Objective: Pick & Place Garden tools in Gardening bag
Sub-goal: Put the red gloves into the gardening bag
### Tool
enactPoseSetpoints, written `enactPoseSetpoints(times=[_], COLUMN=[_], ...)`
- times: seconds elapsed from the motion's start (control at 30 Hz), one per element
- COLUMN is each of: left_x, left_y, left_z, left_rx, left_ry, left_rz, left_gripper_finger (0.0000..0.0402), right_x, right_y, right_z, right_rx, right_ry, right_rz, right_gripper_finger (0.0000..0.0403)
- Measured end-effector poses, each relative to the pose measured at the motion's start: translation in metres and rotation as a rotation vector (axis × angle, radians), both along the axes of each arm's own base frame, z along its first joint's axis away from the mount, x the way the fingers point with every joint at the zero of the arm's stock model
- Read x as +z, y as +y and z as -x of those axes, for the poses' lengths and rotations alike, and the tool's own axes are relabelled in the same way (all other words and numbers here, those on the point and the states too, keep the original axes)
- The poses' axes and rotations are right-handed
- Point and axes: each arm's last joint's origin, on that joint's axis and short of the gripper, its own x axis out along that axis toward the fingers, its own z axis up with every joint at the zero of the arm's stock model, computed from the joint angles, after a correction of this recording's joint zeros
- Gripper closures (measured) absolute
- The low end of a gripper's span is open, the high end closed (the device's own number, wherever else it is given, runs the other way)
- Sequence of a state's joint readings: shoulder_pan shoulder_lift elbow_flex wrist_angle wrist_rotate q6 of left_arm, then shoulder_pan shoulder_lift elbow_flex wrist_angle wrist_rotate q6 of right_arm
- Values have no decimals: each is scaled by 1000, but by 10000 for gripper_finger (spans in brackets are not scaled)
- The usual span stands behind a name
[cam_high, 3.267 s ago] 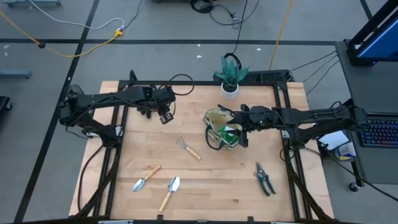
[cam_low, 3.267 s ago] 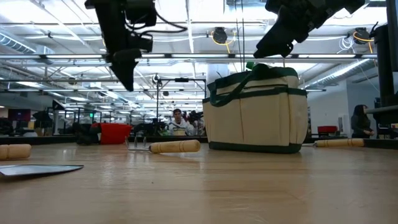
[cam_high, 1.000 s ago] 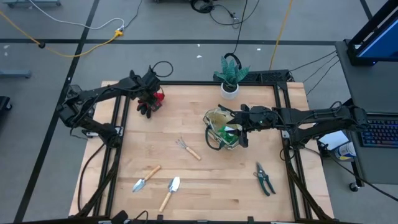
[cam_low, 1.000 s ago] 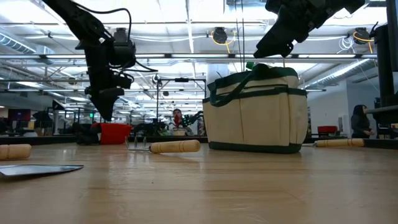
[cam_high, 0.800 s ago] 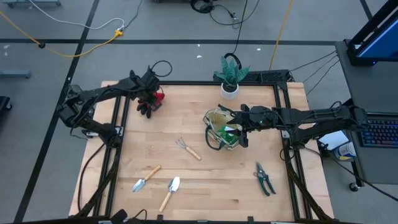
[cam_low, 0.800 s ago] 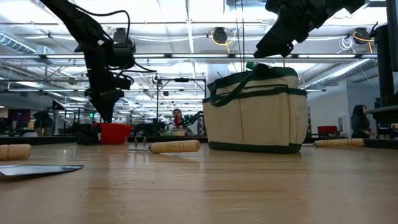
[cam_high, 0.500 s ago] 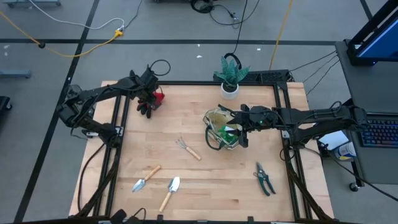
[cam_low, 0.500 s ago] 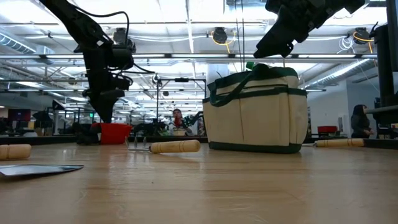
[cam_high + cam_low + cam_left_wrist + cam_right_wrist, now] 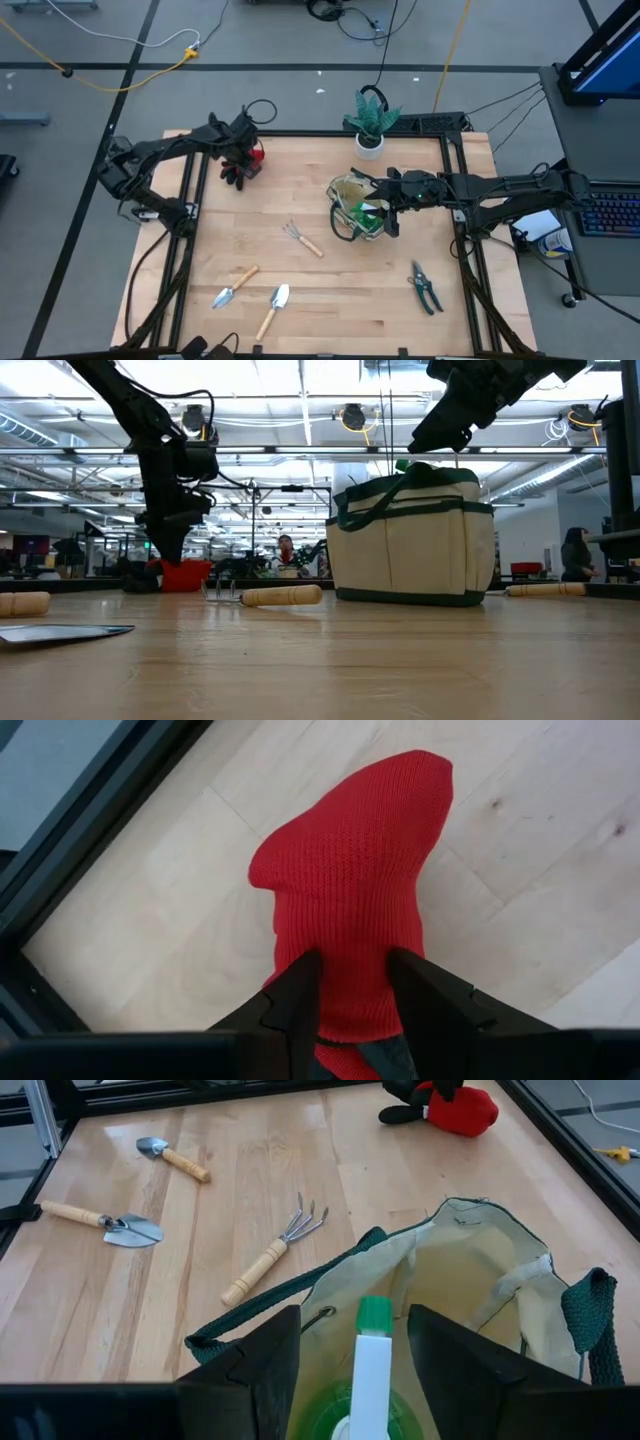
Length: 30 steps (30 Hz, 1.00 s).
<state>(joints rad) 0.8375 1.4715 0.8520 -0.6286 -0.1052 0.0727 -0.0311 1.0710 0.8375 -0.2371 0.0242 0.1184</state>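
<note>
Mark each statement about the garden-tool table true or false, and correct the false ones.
1. The left gripper has its fingers around the red glove. True.
2. The shears are inside the bag. False: they lie on the table, apart from the bag.
3. The right gripper hangs over the open bag. True.
4. The rake lies beside the plant. False: it lies mid-table, nearer the bag.
5. Both trowels are standing upright. False: they lie flat.
</note>
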Motion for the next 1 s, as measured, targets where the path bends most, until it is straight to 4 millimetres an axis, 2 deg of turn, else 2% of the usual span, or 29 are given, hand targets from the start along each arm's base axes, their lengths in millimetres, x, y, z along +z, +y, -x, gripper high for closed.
enactPoseSetpoints(times=[0.47, 0.57, 0.73, 1.0], left_x=[0, 0, 0, 1], left_y=[1, 1, 1, -5], left_z=[0, 0, 0, -5], left_rx=[7, 17, 32, 6], left_ry=[13, 11, 8, 8], left_rz=[-17, -16, -16, -19], left_gripper_finger=[275, 304, 386, 396], right_x=[0, 0, 0, 0], right_y=[0, 0, 0, 0], right_z=[0, 0, 0, 0], right_rx=[0, 0, 0, 0], right_ry=[0, 0, 0, 0], right_rz=[0, 0, 0, 0], right_gripper_finger=[222, 222, 222, 222])
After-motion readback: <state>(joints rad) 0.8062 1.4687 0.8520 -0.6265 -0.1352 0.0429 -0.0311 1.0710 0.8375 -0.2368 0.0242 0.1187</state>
